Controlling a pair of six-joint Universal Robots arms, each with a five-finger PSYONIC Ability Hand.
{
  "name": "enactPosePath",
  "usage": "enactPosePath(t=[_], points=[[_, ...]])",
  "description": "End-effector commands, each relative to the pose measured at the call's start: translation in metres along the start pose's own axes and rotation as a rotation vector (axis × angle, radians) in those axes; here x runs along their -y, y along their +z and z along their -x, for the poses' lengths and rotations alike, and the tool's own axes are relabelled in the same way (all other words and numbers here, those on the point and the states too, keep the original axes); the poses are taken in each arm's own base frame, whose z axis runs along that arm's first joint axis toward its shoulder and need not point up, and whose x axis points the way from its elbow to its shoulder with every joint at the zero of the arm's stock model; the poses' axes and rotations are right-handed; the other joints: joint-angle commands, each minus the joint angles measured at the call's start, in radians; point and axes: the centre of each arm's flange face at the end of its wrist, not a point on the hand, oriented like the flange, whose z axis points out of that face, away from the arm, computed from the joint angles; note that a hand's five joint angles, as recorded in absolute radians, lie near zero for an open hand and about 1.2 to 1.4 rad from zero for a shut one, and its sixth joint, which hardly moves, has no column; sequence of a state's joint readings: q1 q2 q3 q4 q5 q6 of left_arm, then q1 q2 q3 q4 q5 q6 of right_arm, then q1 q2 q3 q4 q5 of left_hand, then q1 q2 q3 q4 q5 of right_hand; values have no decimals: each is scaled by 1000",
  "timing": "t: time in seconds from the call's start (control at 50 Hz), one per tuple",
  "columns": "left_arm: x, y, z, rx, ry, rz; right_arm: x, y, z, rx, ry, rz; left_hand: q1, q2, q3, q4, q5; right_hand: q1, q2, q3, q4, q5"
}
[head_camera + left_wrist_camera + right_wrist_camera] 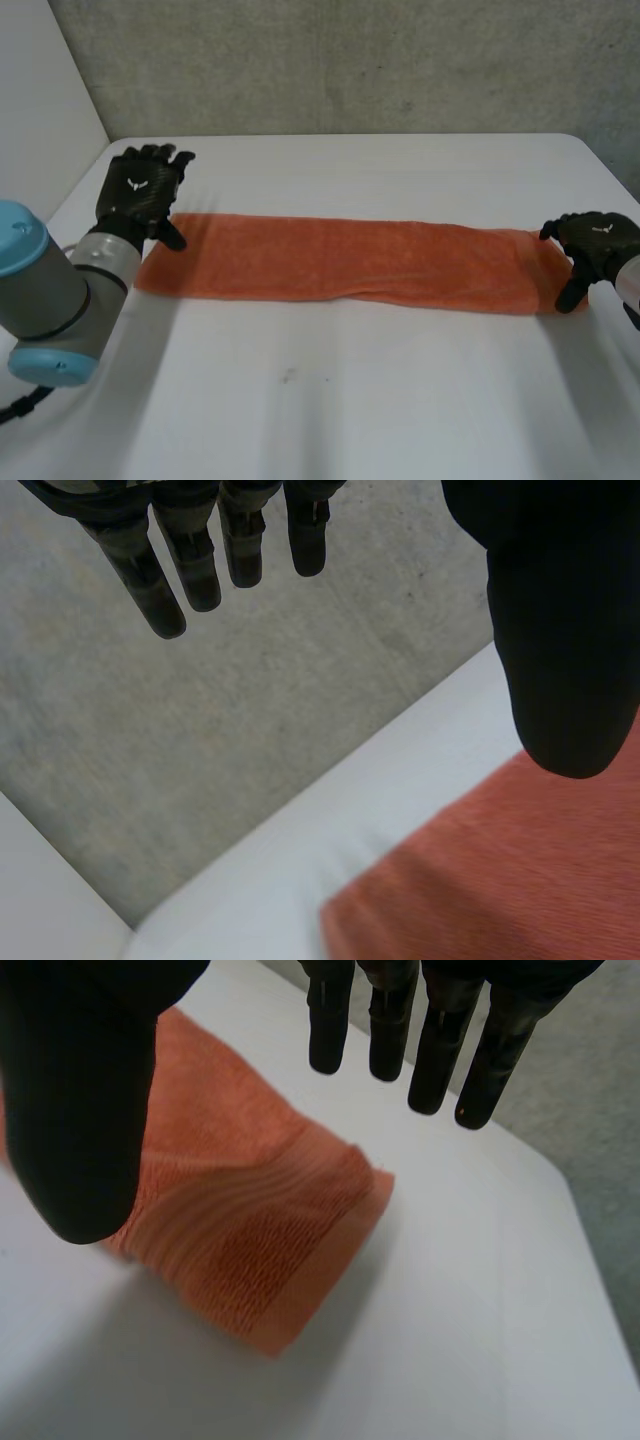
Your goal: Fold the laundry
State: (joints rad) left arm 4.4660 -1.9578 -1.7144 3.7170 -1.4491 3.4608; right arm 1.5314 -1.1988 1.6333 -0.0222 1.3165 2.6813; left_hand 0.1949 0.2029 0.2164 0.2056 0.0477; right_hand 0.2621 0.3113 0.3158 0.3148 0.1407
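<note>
One towel (350, 262) spans left hand (140, 190) to right hand (598, 245).

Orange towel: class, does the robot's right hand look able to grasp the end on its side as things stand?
Probably yes. The right hand is open right at that end of the orange towel, which lies flat, and nothing stands in its way.

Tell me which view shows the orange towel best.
Head view: the whole orange towel lies as one long strip on the table. Left wrist view catches one end; right wrist view, the other.
</note>
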Motion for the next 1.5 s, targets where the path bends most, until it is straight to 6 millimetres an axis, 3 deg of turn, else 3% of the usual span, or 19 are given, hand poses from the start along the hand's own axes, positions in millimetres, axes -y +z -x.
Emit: enactPosePath(t=[0.02,0.1,0.16,0.26,0.42,0.54,0.64,0.66,0.7,0.74,0.78,0.8,0.86,0.88,0.96,1.02,1.16,1.3,1.5], points=[[-9,-9,-3,8,-45,36,-34,27,4,54,10,8,-17,-25,-38,-27,-44,205,155,151,152,151],[-11,-9,1,31,-51,45,-43,33,4,49,2,25,-20,-28,-41,-30,-47,383,333,329,330,329],[-11,-9,2,37,-54,45,-48,45,-7,17,-22,17,-20,-28,-41,-30,-47,1132,1083,1079,1079,1079],[-12,-9,2,38,-56,49,-50,52,-29,-47,-29,27,-20,-28,-41,-30,-47,1134,1085,1081,1081,1081],[-11,-10,2,38,-57,49,-40,49,-107,-400,-179,105,-20,-28,-41,-30,-47,1134,1085,1081,1081,1081],[-11,-11,1,34,-58,52,-7,42,-110,-431,-287,34,-20,-28,-41,-30,-47,1134,1085,1081,1081,1081],[-8,-11,1,34,-57,47,40,40,-53,-316,-336,-131,-20,-28,-42,-31,-48,1134,1085,1081,1081,1081],[-8,-11,1,34,-56,47,66,35,-11,-219,-362,-235,-20,-28,-41,-30,-47,1134,1085,1081,1081,1081],[-7,-11,1,35,-57,44,74,32,5,-182,-371,-270,-20,-28,-42,-31,-48,1134,1085,1081,1081,1081],[-7,-11,2,37,-57,42,102,13,73,-16,-411,-408,-20,-28,-42,-31,-48,1134,1085,1081,1081,1081],[-6,-11,2,39,-56,41,108,6,92,30,-424,-444,-20,-28,-42,-31,-48,1134,1085,1081,1081,1081],[-6,-11,3,40,-55,41,116,-11,141,162,-453,-525,-20,-28,-42,-31,-48,1134,1085,1081,1081,1081],[-7,-12,2,41,-55,45,112,-18,174,253,-471,-560,-20,-28,-42,-31,-48,1134,1085,1081,1081,1081],[-7,-12,2,41,-55,45,92,-25,223,386,-507,-575,-20,-28,-42,-31,-48,1134,1085,1081,1081,1081],[-6,-12,1,38,-55,44,63,-37,270,521,-544,-568,-20,-28,-42,-31,-48,1134,1085,1081,1081,1081],[-7,-13,0,36,-56,46,44,-41,289,554,-562,-529,-20,-28,-42,-31,-48,57,8,4,5,4],[-9,-16,-4,21,-56,56,37,-29,270,401,-544,-417,-20,-28,-42,-31,-48,-88,-137,-141,-140,-141],[-6,-26,-26,-38,-58,52,59,-27,189,228,-348,-338,-20,-28,-41,-30,-47,-88,-137,-141,-140,-141],[10,-37,-61,-135,-51,6,5,-16,122,209,-132,-119,-17,-25,-38,-27,-44,-88,-137,-141,-140,-141]])
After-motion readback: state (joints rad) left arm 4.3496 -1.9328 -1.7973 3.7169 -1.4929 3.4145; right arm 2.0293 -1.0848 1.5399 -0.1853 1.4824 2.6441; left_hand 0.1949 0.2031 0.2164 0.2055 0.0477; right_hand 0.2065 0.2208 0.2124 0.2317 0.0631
